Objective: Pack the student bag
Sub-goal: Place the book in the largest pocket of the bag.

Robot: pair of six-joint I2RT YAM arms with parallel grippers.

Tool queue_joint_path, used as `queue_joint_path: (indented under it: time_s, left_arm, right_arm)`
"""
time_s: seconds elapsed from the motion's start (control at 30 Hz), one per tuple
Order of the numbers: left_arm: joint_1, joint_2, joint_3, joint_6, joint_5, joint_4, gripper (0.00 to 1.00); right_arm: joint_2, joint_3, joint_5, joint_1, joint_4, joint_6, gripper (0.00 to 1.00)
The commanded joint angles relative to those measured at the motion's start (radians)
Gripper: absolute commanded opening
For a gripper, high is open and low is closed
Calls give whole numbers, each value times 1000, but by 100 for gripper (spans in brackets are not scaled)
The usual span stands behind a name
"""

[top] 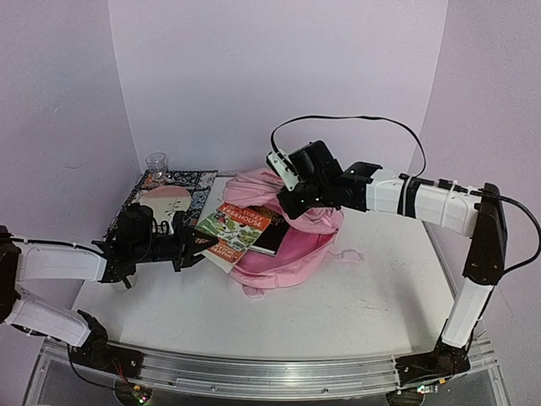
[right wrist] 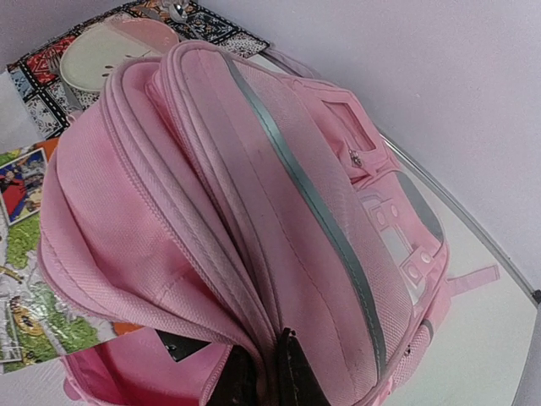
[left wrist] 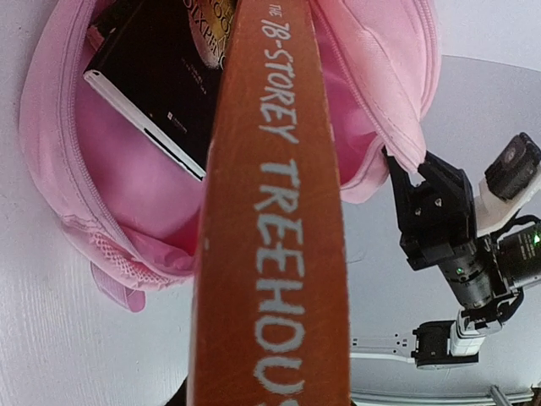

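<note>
Roughly mid-table, the student bag (top: pixel 292 249) lies on the white table (top: pixel 363 288) with its main compartment unzipped and its mouth gaping towards the left arm. The right pincer (top: pixel 292 205) is clenched on the bag's upper flap. In the right wrist view its two dark fingertips (right wrist: pixel 292 364) nip a fold of pink fabric at the zip edge, and the rest of the backpack, with its grey stripe and small front pockets, rises away beyond them. The flap is held lifted off the lower half of the bag, so the pink lining directly below this pincer is exposed. The left pincer (top: pixel 196 245) is clamped on a paperback (top: pixel 235 227), gripping it at the end nearest the arm, though the fingers themselves do not show in the left wrist view. The book's orange spine (left wrist: pixel 275 211), lettered "The 78-Storey Treehouse", runs straight out ahead of that pincer, with its far end over the rim of the opening. Ahead of the left pincer and just beside the spine, a black book (left wrist: pixel 152 93) with a white page edge is already inside the bag, resting on the lining. Across the opening from the left pincer, the right pincer (left wrist: pixel 401 165) shows pinching the pink edge. Behind the left pincer, towards the back wall, a patterned placemat (top: pixel 199 182) carries a pale plate (top: pixel 165 201), and a clear glass (top: pixel 156 162) stands at its far corner.
</note>
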Motion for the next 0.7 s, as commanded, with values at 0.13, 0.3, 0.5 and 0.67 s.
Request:
queue_joint_path:
  time_s: [0.13, 0.3, 0.5, 0.67]
  left_arm:
    - [-41, 202, 124, -2, -110, 243, 0]
    - [-43, 328, 205, 13, -136, 288, 0]
    - [-43, 472, 353, 30, -130, 302, 0]
    - [-43, 617, 463, 36, -112, 302, 0]
  right_arm:
    - [-119, -24, -82, 36, 133, 68, 0]
    - [-134, -55, -143, 54, 139, 74, 0]
    - [-146, -73, -194, 83, 140, 64, 0]
    - [-149, -77, -220, 92, 143, 55, 0]
